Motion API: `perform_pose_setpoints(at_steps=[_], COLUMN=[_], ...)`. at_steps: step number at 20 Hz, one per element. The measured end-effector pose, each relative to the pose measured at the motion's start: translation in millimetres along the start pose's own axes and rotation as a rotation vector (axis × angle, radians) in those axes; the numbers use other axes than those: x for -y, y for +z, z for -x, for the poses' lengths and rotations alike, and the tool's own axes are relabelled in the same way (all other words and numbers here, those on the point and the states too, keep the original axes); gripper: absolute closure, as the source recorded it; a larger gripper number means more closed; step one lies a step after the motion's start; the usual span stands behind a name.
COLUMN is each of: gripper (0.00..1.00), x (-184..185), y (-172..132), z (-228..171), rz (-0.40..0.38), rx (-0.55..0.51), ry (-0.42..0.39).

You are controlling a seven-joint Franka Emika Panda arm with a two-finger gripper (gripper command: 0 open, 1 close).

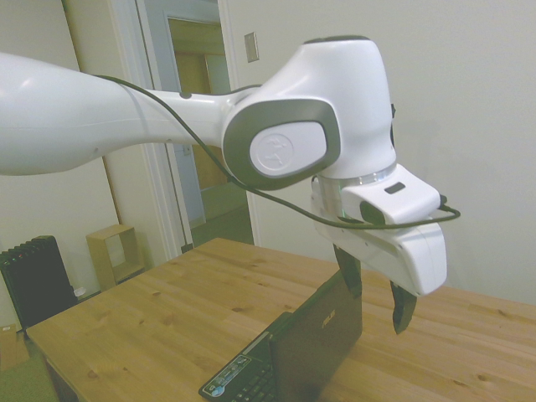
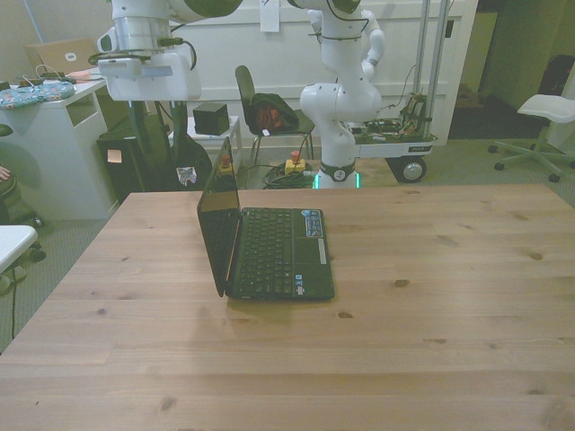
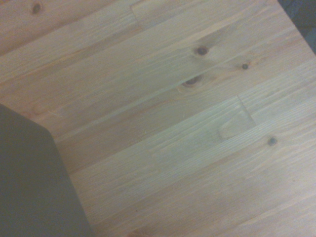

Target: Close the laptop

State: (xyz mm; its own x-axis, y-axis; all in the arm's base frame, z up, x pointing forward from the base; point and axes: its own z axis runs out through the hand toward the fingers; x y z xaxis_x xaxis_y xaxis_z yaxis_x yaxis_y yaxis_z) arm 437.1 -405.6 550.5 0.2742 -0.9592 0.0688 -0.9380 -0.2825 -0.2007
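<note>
Side view: laptop (image 1: 289,356) base cut off by the lower frame edge; only part of the keyboard shows. Wrist view: blurred dark lid corner (image 3: 34,182) over bare wood, nothing more. Laptop sits open, lid near upright, on the worktop (image 2: 431,296), toward the front view's left, with wide bare wood on all sides but the far one. Black body, silver lid logo, bluish sticker on base corner. Tool (image 1: 377,289) hovers just behind the lid's top edge, fingers spread, holding nothing.
</note>
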Motion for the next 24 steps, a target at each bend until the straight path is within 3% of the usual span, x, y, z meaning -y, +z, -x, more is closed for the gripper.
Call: perform_pose_setpoints(at_steps=[7,24], gripper=[1.0,1.0], x=[3.5,28.8], y=[43.6,51.4], z=[-7.9,7.3], rz=[0.046,0.044], rx=[0.042,0.057], ry=[0.008,-0.039])
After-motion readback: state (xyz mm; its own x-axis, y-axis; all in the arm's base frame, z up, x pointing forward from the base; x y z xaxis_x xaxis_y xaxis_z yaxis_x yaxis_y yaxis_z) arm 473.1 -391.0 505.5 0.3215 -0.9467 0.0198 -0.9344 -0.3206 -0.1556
